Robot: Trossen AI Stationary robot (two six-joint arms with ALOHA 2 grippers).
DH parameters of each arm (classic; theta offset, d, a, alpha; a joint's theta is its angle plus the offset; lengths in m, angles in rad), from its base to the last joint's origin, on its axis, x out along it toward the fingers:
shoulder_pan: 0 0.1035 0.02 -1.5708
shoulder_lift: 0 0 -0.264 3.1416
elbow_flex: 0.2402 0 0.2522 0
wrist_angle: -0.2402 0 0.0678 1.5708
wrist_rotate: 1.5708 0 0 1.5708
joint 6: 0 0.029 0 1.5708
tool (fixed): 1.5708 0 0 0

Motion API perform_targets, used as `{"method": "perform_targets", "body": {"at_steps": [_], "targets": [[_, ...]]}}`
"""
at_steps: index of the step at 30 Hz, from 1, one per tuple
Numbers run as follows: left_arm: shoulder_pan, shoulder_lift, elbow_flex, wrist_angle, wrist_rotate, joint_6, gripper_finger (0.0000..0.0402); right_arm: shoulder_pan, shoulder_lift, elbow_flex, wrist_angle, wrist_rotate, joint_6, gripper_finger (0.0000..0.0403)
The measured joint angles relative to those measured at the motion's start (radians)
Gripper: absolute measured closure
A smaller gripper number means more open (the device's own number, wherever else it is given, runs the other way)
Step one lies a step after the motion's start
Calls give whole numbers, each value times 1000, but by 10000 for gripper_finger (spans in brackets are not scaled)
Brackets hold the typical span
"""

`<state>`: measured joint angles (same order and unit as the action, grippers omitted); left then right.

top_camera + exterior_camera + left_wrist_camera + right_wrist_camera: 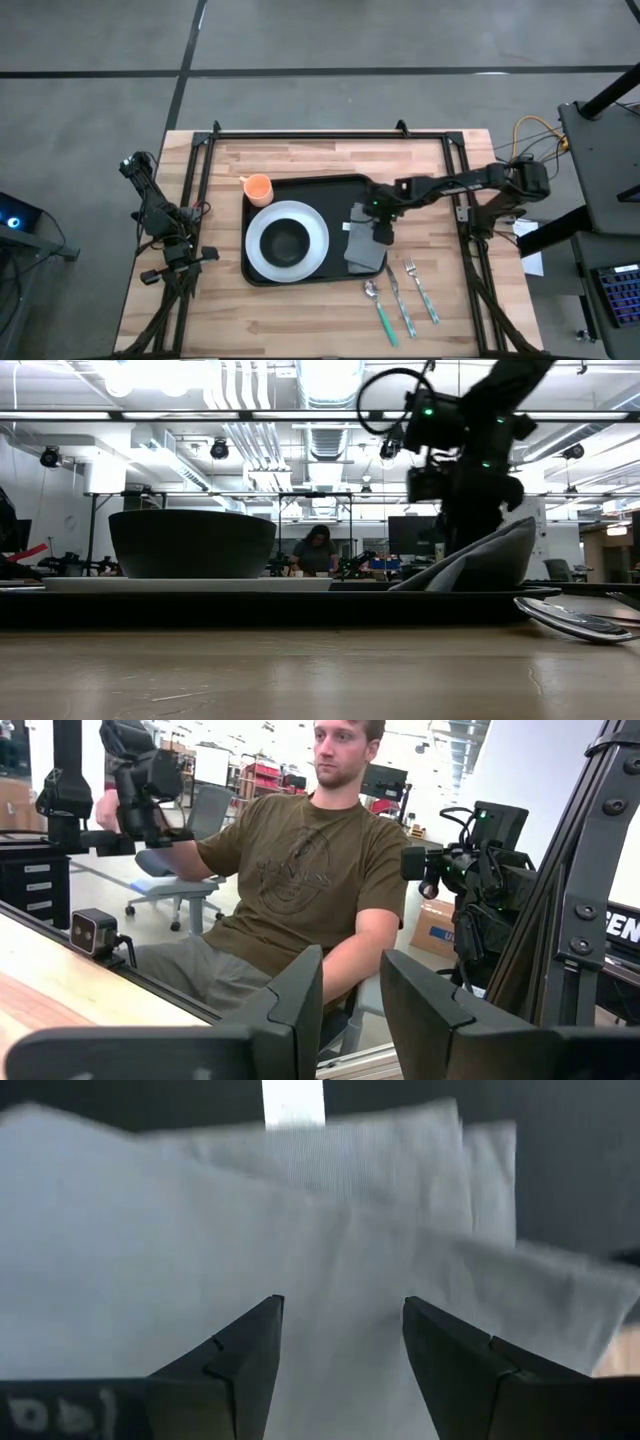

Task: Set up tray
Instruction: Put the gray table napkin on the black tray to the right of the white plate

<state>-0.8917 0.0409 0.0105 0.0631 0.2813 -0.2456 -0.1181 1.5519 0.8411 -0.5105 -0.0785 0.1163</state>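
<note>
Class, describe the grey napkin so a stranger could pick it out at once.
Start at the large black tray in the middle of the wooden table. On its right side, beside the white plate, lies the grey napkin, under the right hand. It is the only soft, folded cloth; its neighbours are hard tableware.

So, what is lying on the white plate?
A dark round bowl sits on the round white plate, inside the large black tray. The plate's middle is covered by the bowl.
</note>
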Motion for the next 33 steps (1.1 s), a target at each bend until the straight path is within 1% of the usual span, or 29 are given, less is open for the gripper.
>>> {"method": "perform_targets", "body": {"at_steps": [4, 6, 12, 17, 22, 27, 33], "targets": [[0, 0, 0, 0, 0, 0, 317, 0, 22, 75, -16, -1, 6, 207], [0, 0, 0, 0, 0, 0, 317, 6, 21, 97, -17, -18, 13, 207], [0, 0, 0, 0, 0, 0, 317, 55, 8, 136, -34, -166, 57, 207], [0, 0, 0, 0, 0, 0, 317, 121, 13, 135, -17, -166, 112, 207], [0, 0, 0, 0, 0, 0, 317, 185, 14, 141, -14, -178, 120, 207], [0, 0, 0, 0, 0, 0, 317, 229, 12, 198, -11, -237, 111, 207], [0, 0, 0, 0, 0, 0, 317, 255, 10, 307, -11, -241, 114, 207]]}}
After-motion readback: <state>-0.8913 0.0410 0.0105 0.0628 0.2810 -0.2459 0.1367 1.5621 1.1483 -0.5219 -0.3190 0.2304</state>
